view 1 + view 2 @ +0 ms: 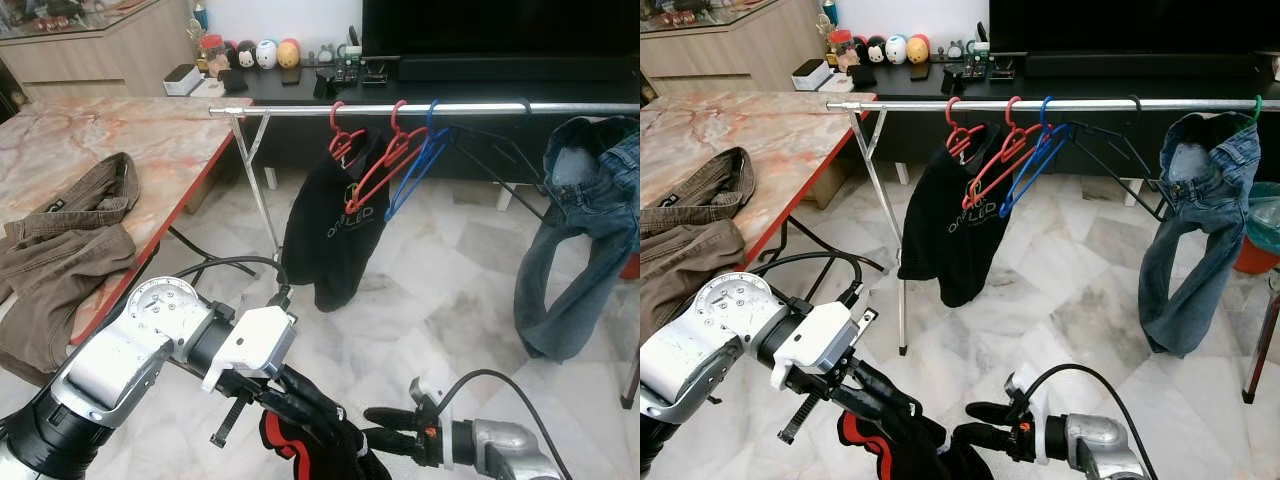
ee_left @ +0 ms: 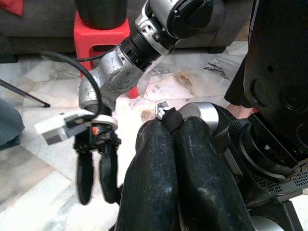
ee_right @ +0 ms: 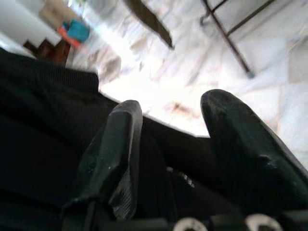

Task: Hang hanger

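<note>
A silver clothes rail (image 1: 400, 108) crosses the room ahead. On it hang two red hangers (image 1: 385, 165), a blue hanger (image 1: 420, 160) and black hangers (image 1: 500, 150). One red hanger carries a black T-shirt (image 1: 335, 230). Low in front of me, my left gripper (image 1: 340, 435) has its fingers pressed together, pinching a small bunch of a black garment with red trim (image 1: 278, 438). My right gripper (image 1: 385, 425) points toward it from the right, a short gap away. It is open, and black cloth (image 3: 43, 120) lies behind its fingers (image 3: 115, 149).
Blue jeans (image 1: 580, 230) hang over the rail's right end. A marble table (image 1: 100, 130) on my left holds brown trousers (image 1: 60, 240). A black TV cabinet (image 1: 450, 75) stands behind the rail. A red stool (image 2: 101, 33) stands to my right. The floor is pale marble.
</note>
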Controlling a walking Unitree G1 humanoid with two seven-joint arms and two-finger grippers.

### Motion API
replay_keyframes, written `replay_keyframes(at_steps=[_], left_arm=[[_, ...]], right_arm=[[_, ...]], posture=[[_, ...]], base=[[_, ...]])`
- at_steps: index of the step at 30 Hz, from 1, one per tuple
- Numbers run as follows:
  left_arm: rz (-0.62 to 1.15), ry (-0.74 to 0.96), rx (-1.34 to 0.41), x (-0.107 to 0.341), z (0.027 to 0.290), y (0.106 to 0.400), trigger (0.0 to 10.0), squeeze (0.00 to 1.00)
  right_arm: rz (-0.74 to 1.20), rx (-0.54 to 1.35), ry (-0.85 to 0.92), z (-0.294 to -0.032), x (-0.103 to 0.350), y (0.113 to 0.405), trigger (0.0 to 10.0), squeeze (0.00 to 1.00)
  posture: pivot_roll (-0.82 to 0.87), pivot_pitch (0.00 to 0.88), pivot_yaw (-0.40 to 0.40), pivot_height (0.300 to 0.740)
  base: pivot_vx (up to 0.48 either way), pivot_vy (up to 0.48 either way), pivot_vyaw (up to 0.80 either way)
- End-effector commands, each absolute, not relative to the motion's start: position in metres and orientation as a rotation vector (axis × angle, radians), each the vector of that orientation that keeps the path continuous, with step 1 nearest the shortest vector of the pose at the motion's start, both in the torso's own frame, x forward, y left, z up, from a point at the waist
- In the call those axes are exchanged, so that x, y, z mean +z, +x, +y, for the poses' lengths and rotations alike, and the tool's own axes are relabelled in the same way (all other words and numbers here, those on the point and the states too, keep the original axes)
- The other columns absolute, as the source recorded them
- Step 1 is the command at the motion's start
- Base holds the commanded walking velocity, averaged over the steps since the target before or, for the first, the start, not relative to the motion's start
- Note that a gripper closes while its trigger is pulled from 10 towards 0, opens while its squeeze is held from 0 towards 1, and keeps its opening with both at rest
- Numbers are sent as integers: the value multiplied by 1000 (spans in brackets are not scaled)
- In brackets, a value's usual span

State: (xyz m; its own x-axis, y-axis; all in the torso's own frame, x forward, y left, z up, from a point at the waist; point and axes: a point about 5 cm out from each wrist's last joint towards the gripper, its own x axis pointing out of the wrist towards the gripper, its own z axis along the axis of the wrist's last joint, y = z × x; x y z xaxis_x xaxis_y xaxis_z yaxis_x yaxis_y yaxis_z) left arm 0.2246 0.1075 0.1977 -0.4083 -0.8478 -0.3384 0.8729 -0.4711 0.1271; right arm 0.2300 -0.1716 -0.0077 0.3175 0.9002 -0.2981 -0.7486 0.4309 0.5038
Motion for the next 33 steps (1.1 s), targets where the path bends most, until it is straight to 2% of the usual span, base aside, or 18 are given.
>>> replay_keyframes(at_steps=[1,14,15,33], left_arm=[[63,441,-2032,203,108,223,10000,0],[67,442,-2036,203,109,223,10000,0],[66,442,-2036,203,108,223,10000,0],[58,442,-2034,205,107,223,10000,0]], right_arm=[[555,1097,302,-173,-2,236,10000,1000],[520,1212,380,-175,8,234,10000,1000],[522,1241,378,-174,8,231,10000,0],[635,1265,262,-160,-8,221,10000,0]], posture=[[140,38,114,740],[139,42,118,740],[137,42,119,740],[146,41,119,740]], base=[[0,0,0],[0,0,0],[0,0,0],[0,0,0]])
